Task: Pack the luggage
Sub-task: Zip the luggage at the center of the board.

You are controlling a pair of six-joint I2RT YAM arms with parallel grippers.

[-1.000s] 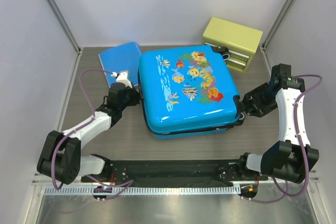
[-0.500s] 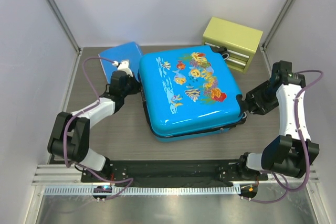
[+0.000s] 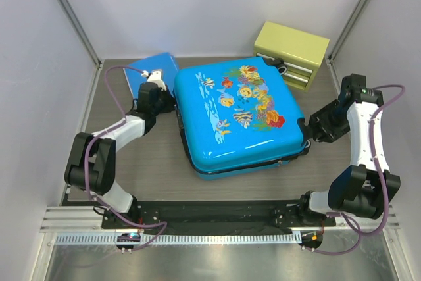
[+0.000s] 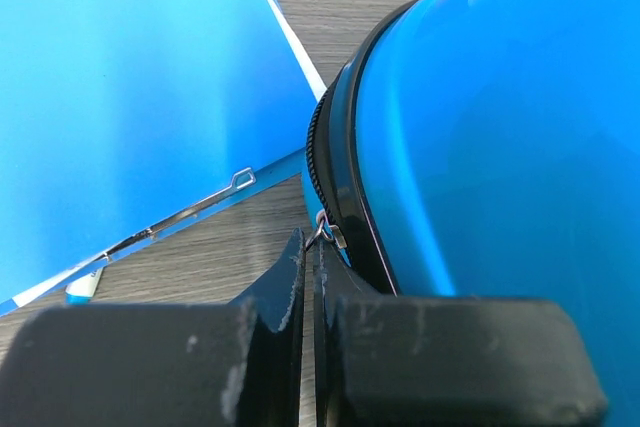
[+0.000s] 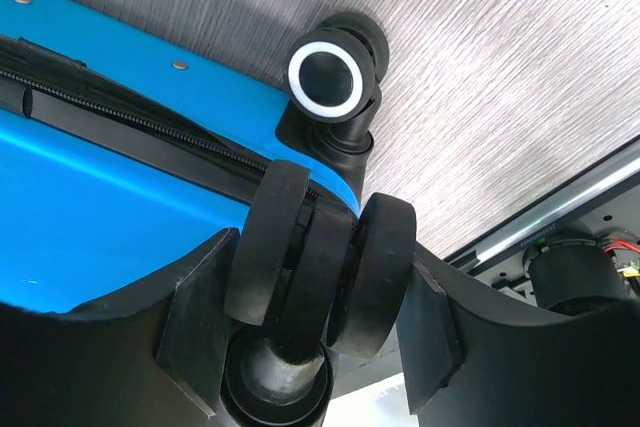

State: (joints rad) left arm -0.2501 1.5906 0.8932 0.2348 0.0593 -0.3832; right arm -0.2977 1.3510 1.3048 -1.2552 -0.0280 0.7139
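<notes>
The luggage (image 3: 237, 113) lies flat and shut in the middle of the table (image 3: 151, 162), fish print up. The left gripper (image 4: 312, 247) is at its far left corner, fingers pressed together on the small metal zip pull (image 4: 330, 232) at the black zip line. The right gripper (image 5: 318, 277) is at the near right corner, its fingers clamped on either side of a twin black wheel (image 5: 385, 247). A blue folder (image 3: 148, 74) lies just left of the luggage at the far side. A yellow-green box (image 3: 289, 47) stands at the far right.
</notes>
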